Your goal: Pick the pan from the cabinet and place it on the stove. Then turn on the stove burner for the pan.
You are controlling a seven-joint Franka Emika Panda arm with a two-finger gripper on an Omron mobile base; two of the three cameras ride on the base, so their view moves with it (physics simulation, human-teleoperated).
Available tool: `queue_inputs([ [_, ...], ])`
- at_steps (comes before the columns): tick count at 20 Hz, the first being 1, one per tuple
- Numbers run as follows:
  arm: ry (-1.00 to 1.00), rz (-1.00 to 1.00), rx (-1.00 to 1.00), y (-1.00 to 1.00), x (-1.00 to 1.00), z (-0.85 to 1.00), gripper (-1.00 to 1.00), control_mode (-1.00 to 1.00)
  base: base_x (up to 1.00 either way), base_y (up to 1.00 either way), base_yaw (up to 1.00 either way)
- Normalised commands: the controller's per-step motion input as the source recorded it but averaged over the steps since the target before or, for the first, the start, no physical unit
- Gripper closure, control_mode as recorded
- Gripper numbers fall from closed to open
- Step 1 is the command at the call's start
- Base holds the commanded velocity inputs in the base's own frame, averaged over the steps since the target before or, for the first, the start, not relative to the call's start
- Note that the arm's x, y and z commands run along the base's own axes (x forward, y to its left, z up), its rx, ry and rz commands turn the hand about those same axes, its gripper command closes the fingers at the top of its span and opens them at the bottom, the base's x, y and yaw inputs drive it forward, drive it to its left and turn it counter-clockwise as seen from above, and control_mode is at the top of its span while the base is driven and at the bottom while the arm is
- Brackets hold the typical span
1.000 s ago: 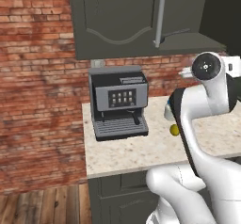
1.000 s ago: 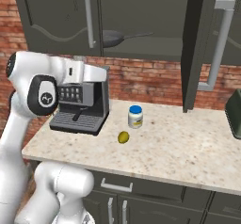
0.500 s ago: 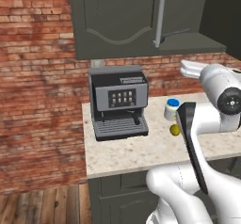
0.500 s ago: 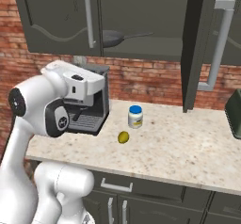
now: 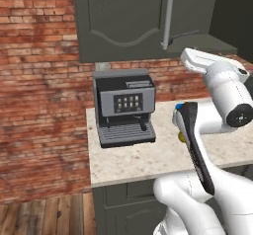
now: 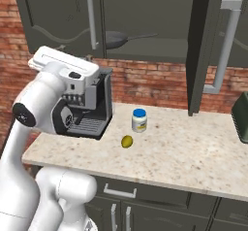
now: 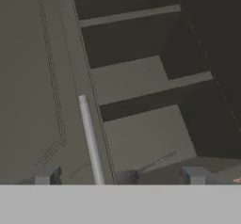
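Right base view: I see the pan (image 6: 115, 39) unmoved on the cabinet (image 6: 145, 26) shelf; arm has swung up toward it since earlier; gripper (image 7: 120, 176) fully released.

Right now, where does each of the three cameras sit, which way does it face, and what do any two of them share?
Left base view: behind the arm on its left, facing the coffee machine and the cabinet; the white arm fills the lower right.
Right base view: behind on the right, facing the counter and the pan on the open cabinet's shelf; the arm rises at left.
Hand view: on the hand, looking up into the cabinet's shelves; the open pincer shows its tips at the bottom.
Shared: both base views show the coffee machine; the right base and hand views show the pan's handle.
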Motion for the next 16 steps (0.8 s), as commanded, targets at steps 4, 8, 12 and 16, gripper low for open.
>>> queue_inputs([
  [4, -0.21, 0.09, 0.00, 0.31, 0.06, 0.65, -1.00, -1.00, 0.00, 0.00, 0.00],
  [8, -0.07, 0.03, 0.00, 0.17, 0.24, 0.47, -1.00, -1.00, 0.00, 0.00, 0.00],
  [12, 0.06, 0.00, -0.04, 0.27, 0.47, 0.17, -1.00, -1.00, 0.00, 0.00, 0.00],
  [16, 0.24, 0.00, -0.08, 0.20, 0.54, 0.00, -1.00, -1.00, 0.00, 0.00, 0.00],
])
